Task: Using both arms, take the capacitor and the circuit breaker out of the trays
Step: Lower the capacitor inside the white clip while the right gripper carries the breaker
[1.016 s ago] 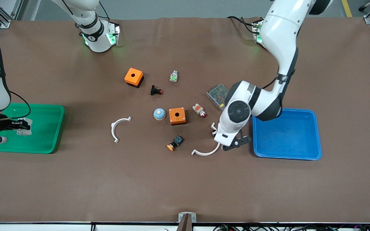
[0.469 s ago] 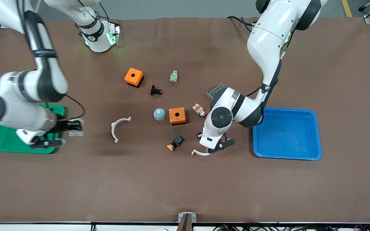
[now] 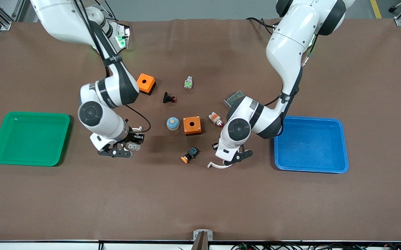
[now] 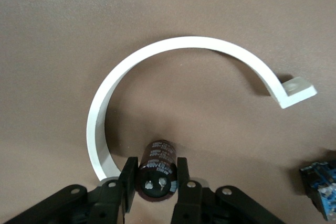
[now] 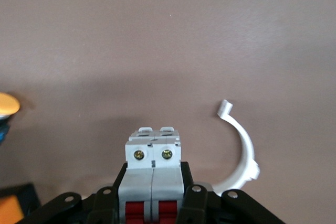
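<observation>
My left gripper [image 3: 218, 148] is shut on the capacitor [image 3: 216, 146], a tiny dark cylinder with a shiny end. It holds it low over the mat, inside the arc of a white curved clip [image 3: 218, 166]. In the left wrist view the fingers [image 4: 129, 174] press both sides of the capacitor [image 4: 160, 165]. My right gripper [image 3: 136, 141] is shut on the breaker [image 3: 133, 147], over the mat between the green tray and the blue dome. In the right wrist view the white-grey breaker [image 5: 153, 156] with red levers sits between the jaws of the right gripper [image 5: 153, 176].
A green tray [image 3: 30, 139] lies at the right arm's end and a blue tray [image 3: 308, 146] at the left arm's end. Mid-table are two orange boxes [image 3: 145, 82] [image 3: 191, 125], a blue dome [image 3: 172, 123], a black push button [image 3: 168, 98], an orange-capped button [image 3: 189, 155] and a white-orange part [image 3: 216, 119].
My right arm swung from over the green tray toward mid-table with the breaker. My left gripper carried the capacitor away from the blue tray, then stayed in place.
</observation>
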Robot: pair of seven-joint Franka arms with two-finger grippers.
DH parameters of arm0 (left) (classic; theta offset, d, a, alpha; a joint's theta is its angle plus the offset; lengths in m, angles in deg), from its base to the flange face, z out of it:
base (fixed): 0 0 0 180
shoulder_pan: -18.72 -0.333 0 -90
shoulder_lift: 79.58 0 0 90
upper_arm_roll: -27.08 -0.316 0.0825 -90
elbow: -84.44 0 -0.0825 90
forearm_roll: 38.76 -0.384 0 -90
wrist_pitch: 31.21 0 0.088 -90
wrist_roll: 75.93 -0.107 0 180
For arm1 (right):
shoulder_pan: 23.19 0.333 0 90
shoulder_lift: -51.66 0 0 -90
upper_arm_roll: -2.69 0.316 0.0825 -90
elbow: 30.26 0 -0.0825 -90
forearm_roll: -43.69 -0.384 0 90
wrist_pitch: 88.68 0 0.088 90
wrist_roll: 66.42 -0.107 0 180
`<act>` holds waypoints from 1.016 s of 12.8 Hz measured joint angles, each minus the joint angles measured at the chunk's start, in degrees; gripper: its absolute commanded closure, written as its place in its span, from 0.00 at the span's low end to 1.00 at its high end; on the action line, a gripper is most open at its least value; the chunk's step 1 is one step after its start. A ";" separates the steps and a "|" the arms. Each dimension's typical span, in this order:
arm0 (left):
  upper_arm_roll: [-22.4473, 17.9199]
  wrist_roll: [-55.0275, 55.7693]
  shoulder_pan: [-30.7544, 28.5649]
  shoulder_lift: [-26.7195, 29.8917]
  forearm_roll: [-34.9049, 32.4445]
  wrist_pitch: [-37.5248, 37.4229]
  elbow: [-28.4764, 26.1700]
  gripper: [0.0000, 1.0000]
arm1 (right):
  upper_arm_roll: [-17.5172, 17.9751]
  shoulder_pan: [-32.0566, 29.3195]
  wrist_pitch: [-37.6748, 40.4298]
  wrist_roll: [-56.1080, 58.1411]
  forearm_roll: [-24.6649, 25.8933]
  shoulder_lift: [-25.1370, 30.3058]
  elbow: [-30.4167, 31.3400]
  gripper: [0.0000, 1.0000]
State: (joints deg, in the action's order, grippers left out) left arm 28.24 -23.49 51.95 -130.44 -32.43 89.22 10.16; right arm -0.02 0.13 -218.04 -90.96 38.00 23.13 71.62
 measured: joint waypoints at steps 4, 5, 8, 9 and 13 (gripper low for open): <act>0.03 0.00 0.03 -0.19 0.00 -0.12 0.32 0.00 | -0.15 0.56 -5.97 -1.30 0.00 -5.40 -0.03 1.00; 0.06 0.00 0.06 -0.26 0.00 -0.12 0.37 0.00 | -0.15 0.92 -6.95 -1.80 0.00 -6.18 -0.04 1.00; 0.05 0.00 -0.12 0.08 0.00 -0.09 1.76 0.00 | -0.17 2.32 -8.67 -3.85 0.00 -7.74 -0.08 0.97; -0.09 0.00 -0.53 0.90 0.01 -0.09 2.46 0.00 | -0.18 2.68 -8.79 -4.16 0.00 -8.01 -0.09 0.93; -0.55 -4.16 -4.95 9.34 0.01 -9.05 3.27 0.00 | -0.24 3.14 -8.79 -4.21 0.00 -8.15 -0.34 0.00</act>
State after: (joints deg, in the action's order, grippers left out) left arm 27.68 -27.65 47.01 -121.10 -32.42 80.17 13.43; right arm -0.26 3.26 -226.83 -95.17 38.00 14.98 71.28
